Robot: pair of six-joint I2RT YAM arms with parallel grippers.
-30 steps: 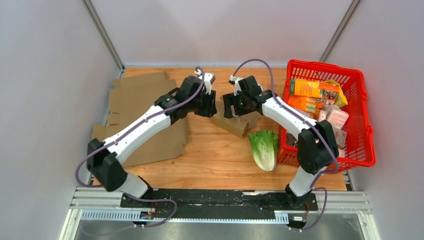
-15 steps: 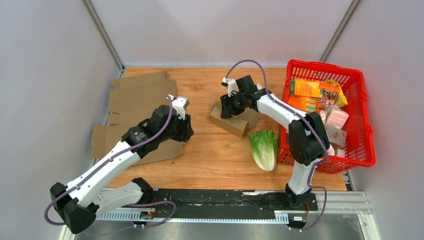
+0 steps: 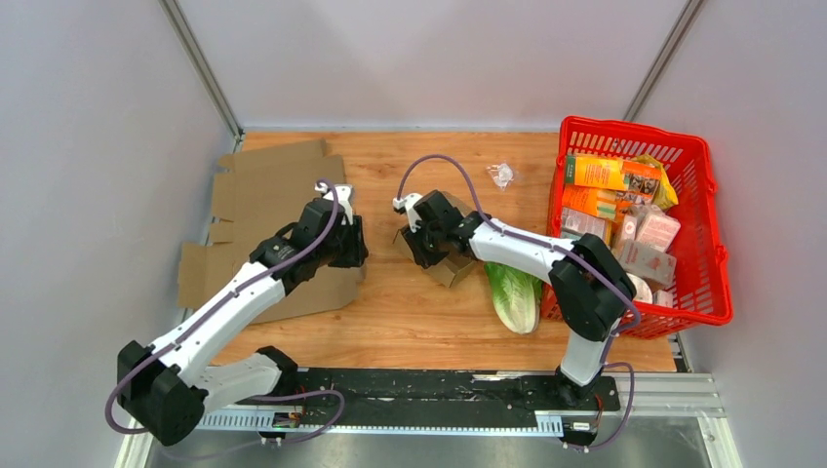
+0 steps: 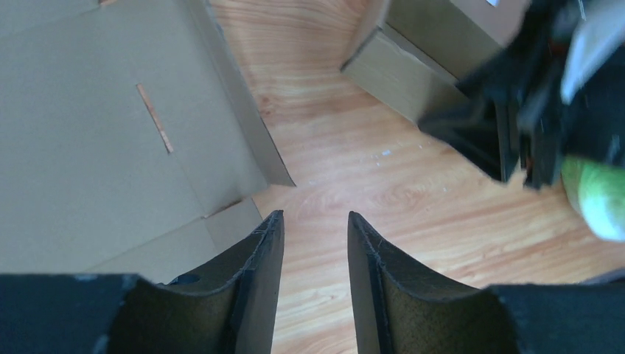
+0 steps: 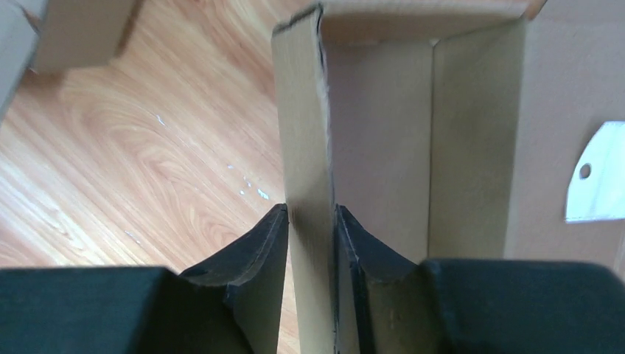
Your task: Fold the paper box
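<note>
The small brown paper box (image 3: 451, 267) sits mid-table, partly folded. My right gripper (image 3: 421, 240) is shut on one of its upright side flaps (image 5: 304, 140); the box's open inside (image 5: 442, 133) shows to the right of the fingers. My left gripper (image 3: 353, 244) is open and empty, hovering over bare wood just right of the flat cardboard sheets (image 3: 273, 195). In the left wrist view the box (image 4: 413, 59) and the right gripper's black body (image 4: 516, 110) lie ahead at the upper right, and my own jaws (image 4: 313, 221) stand apart.
A red basket (image 3: 717, 253) full of groceries stands at the right. A green lettuce (image 3: 514, 291) lies against it, just right of the box. A small clear plastic scrap (image 3: 502, 175) lies at the back. Flat cardboard (image 4: 96, 133) covers the table's left side.
My right gripper has pulled the box toward the left and nearer, uncovering the plastic scrap. My left arm drew back from the box to the cardboard's edge.
</note>
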